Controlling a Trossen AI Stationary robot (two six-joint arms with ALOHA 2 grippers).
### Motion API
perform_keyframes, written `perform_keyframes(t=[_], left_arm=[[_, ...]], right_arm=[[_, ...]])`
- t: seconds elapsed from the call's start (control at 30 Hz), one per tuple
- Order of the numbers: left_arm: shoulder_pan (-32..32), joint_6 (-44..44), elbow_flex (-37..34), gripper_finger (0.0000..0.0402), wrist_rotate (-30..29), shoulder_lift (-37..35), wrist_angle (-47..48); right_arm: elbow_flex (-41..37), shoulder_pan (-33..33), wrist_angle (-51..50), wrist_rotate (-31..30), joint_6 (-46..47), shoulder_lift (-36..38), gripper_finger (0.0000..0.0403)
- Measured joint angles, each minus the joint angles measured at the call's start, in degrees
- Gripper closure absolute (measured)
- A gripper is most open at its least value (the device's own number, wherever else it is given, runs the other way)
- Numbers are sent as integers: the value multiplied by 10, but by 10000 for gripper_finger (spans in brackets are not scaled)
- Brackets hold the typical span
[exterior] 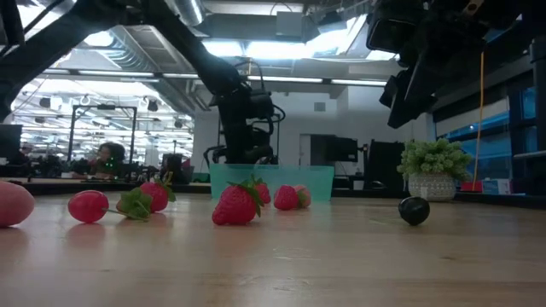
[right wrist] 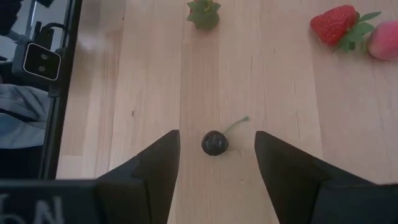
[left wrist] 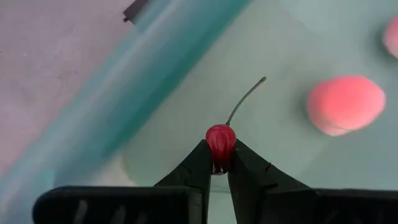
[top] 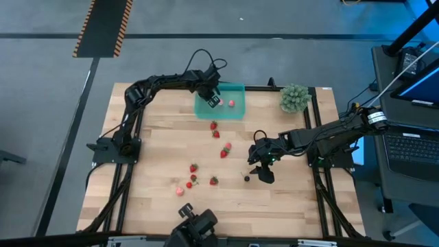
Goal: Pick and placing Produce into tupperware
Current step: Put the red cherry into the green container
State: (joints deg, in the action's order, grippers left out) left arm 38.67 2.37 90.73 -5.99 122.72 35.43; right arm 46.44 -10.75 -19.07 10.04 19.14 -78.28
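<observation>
**Left gripper holds a red cherry over the teal container; right gripper spread above a dark cherry**

Seen from above, a wooden table (top: 274, 206) carries a shallow teal tupperware (top: 236, 88) at its far edge, near the middle. The left gripper (top: 213, 101) reaches into the container from the left side. Its wrist camera shows the two fingers pinched on a small red cherry (left wrist: 221, 142) with a thin stem, held above the container floor. Two pale pink pieces (left wrist: 345, 104) lie inside the tupperware close by.

The right gripper (top: 259, 171) hangs over the table's right half, nearer the front. Its fingers stand wide apart, and a dark cherry (right wrist: 214, 143) with a short stem lies on the wood between them, touching neither.

More produce lies loose on the table between the container and the near edge: red strawberries (top: 224, 152) in a scattered line through the middle, and a pink piece (top: 180, 191) towards the near left. A green leafy plant (top: 295, 97) sits at the far right corner, just right of the tupperware.
</observation>
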Motion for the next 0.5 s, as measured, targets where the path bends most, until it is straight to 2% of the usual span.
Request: perform_keyframes(t=[0.2,0.5], left_arm=[[13,0,3,373,-1,5,1],[16,-1,3,364,-1,5,1]], right_arm=[[0,0,0,0,-1,0,192],[0,0,0,0,-1,0,192]])
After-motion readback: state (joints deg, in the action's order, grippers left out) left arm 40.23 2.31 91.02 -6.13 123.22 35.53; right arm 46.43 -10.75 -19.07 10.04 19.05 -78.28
